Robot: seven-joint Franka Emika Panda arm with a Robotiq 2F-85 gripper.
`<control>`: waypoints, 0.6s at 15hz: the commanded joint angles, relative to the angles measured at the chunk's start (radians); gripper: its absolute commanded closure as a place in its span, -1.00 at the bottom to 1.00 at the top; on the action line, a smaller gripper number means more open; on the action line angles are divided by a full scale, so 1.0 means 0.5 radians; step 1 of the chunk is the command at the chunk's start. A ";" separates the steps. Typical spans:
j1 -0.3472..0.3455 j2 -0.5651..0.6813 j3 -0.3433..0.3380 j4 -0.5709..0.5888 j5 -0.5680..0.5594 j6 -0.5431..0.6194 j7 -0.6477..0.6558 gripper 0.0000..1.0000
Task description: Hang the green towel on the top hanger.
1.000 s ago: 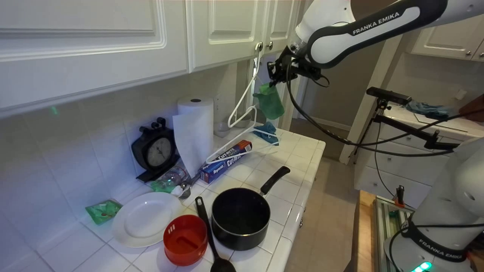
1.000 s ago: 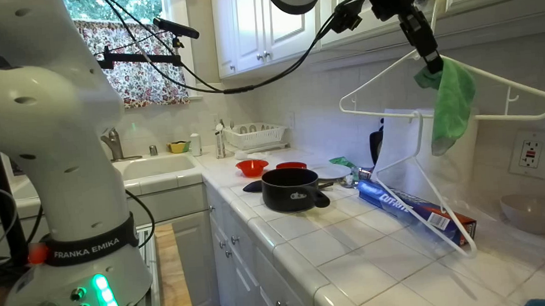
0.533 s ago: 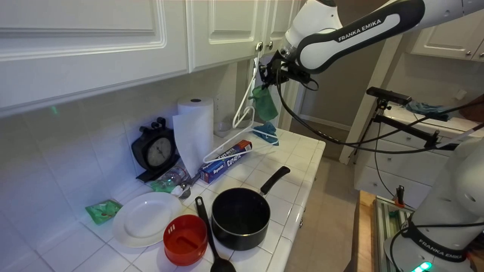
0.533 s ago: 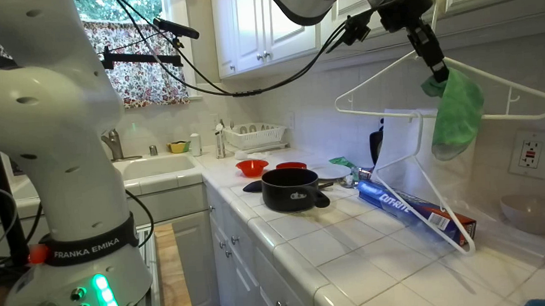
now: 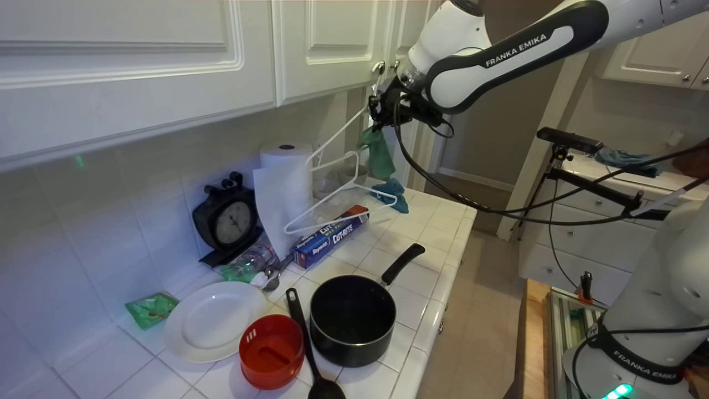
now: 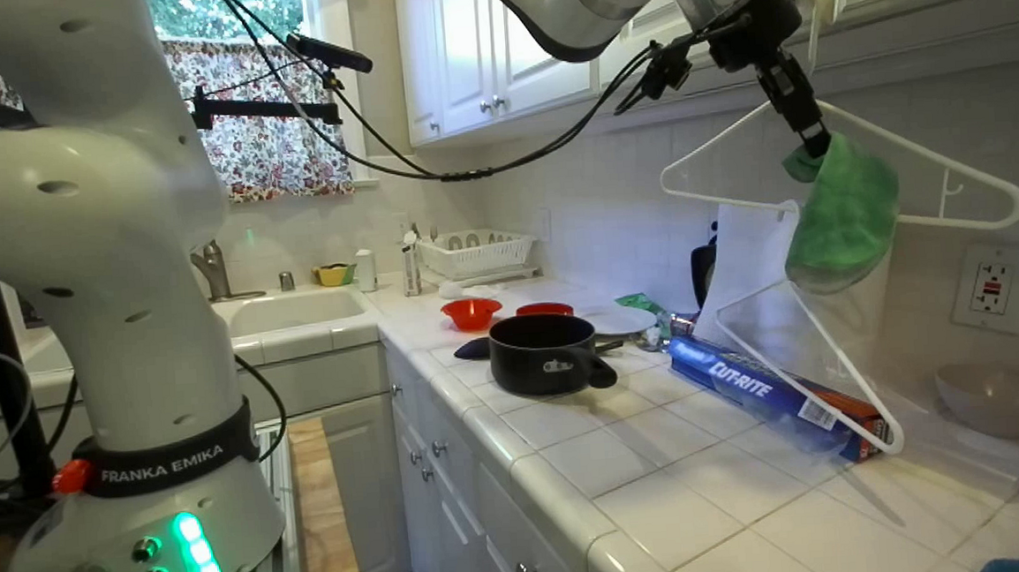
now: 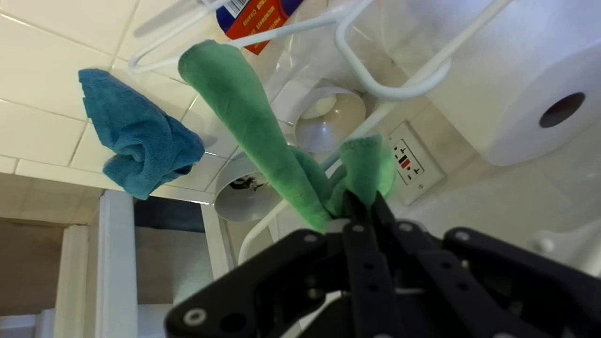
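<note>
The green towel (image 5: 379, 155) hangs from my gripper (image 5: 376, 127), which is shut on its upper part; the towel also shows in an exterior view (image 6: 846, 221) and the wrist view (image 7: 253, 122). The white top hanger (image 6: 957, 221) hangs from a cabinet knob (image 5: 379, 67). My gripper (image 6: 815, 139) is at the hanger's upper part, and the towel covers part of its bottom bar. In the wrist view, the top hanger's bar (image 7: 469, 34) passes behind the towel near the fingertips (image 7: 364, 202). I cannot tell if they touch. A lower white hanger (image 5: 318, 205) hangs beneath it.
Upper cabinets (image 5: 332, 33) are close beside the gripper. Below are a wax paper box (image 5: 329, 235), a paper towel roll (image 5: 288, 188), a blue cloth (image 5: 392, 195) and a bowl (image 6: 1003, 397). A black pot (image 5: 353, 321) stands farther along the counter.
My gripper and the towel have moved toward the hangers and slightly down. The top hanger has turned, and the lower hanger has swung with it. The gripper stays shut on the towel.
</note>
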 commanded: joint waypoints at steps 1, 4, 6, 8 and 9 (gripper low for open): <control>0.005 0.084 0.025 0.064 -0.045 0.057 0.085 0.90; -0.009 0.111 0.037 0.071 -0.135 0.102 0.179 0.90; -0.016 0.106 0.035 0.067 -0.237 0.148 0.299 0.90; -0.024 0.083 0.035 0.054 -0.401 0.200 0.450 0.90; -0.029 0.066 0.036 0.044 -0.508 0.223 0.538 0.90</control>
